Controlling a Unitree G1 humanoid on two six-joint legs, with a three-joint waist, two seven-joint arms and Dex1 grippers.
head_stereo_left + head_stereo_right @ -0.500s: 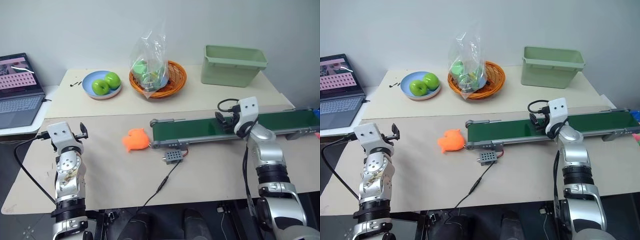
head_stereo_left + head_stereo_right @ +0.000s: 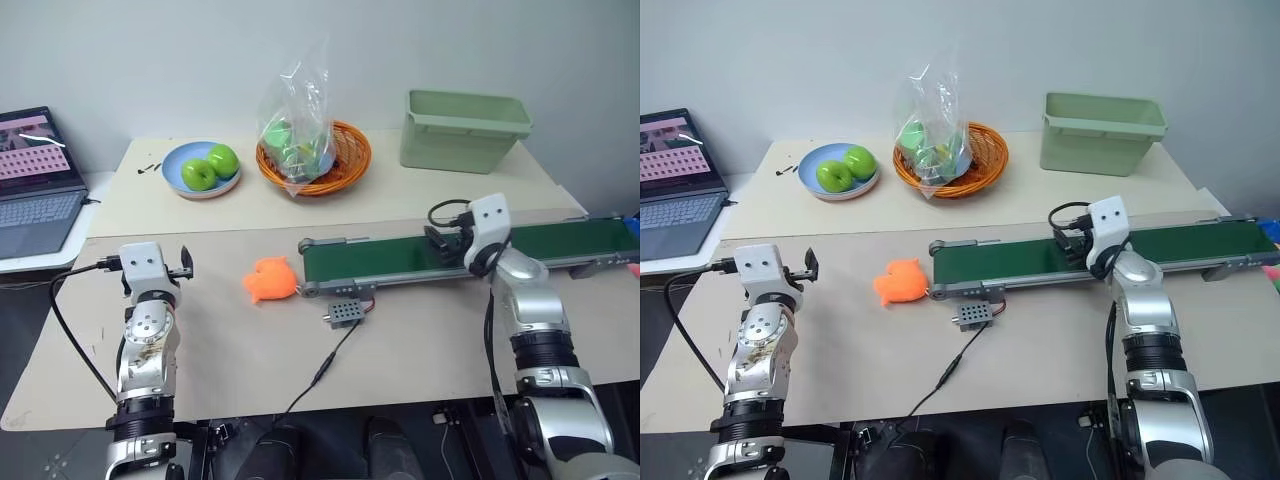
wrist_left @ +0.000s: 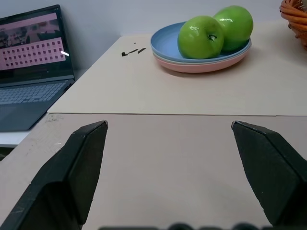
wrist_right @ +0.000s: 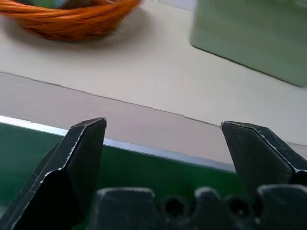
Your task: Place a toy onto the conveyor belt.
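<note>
Lying on the table just off the conveyor belt's (image 2: 470, 256) left end, touching its frame, was the orange toy (image 2: 270, 280). The right gripper (image 4: 163, 139) hung over the belt, fingers spread, empty; the left gripper (image 3: 170, 132), well left of the belt, gaped wide too.

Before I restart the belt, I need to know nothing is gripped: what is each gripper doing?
Left gripper: open, holding nothing.
Right gripper: open, holding nothing, over the conveyor belt.
</note>
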